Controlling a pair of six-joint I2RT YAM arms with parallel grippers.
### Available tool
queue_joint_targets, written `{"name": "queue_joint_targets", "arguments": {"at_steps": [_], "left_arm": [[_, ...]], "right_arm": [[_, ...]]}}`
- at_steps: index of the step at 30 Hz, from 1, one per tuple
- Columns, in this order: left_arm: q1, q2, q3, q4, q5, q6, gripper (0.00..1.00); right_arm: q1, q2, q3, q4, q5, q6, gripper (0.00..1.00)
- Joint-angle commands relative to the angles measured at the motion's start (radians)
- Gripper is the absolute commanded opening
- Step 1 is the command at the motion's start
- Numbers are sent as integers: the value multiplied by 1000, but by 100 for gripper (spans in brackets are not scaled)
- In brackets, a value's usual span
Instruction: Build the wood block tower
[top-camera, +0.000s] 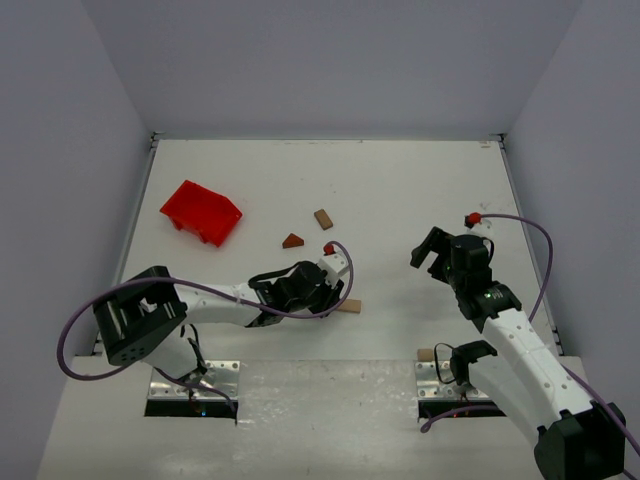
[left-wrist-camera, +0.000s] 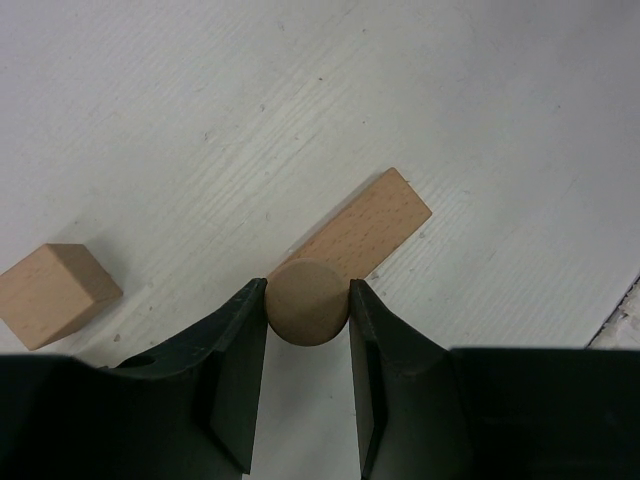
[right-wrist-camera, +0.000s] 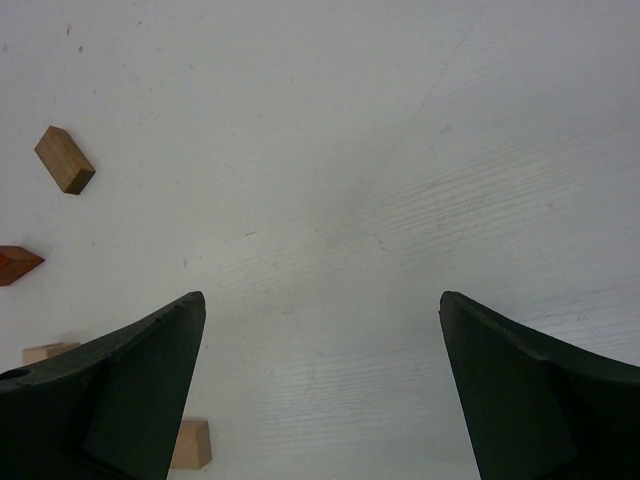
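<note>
Where the left hand (left-wrist-camera: 307, 292) fills the bottom centre of its wrist view, we see it clamped on a round wooden peg (left-wrist-camera: 306, 312), at the near end of a pale plank (left-wrist-camera: 370, 225) lying on the bench (left-wrist-camera: 200, 120). A cube (left-wrist-camera: 52, 292) lies at lower left. The right hand (right-wrist-camera: 320, 300) hangs spread wide apart, holding nothing. Farther up the overhead frame lie a brown triangle (top-camera: 292, 241), a tan block (top-camera: 323, 218) and, at upper left, a red bin (top-camera: 202, 212).

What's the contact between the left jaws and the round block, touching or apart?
Touching. Left wrist view: both left jaws press the sides of the round block, no gap.
</note>
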Motion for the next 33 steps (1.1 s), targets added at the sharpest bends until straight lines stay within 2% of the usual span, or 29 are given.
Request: {"name": "queue_joint_targets", "arguments": {"at_steps": [1,25,29,33], "left_arm": [[-9,8,2,62,-1,12,5],[-10,44,15,36,-37,4,13],[-10,32,12,36,-48,7,17],[-12,27,7,37,-39,4,27]], "right_arm": [[-3,-17,0,21,-1,-18,99],[-4,-18,0,22,-7,-24,99],[-2,-18,0,21,-9,-24,99],[-2,-26,0,21,-13,-24,99]]}}
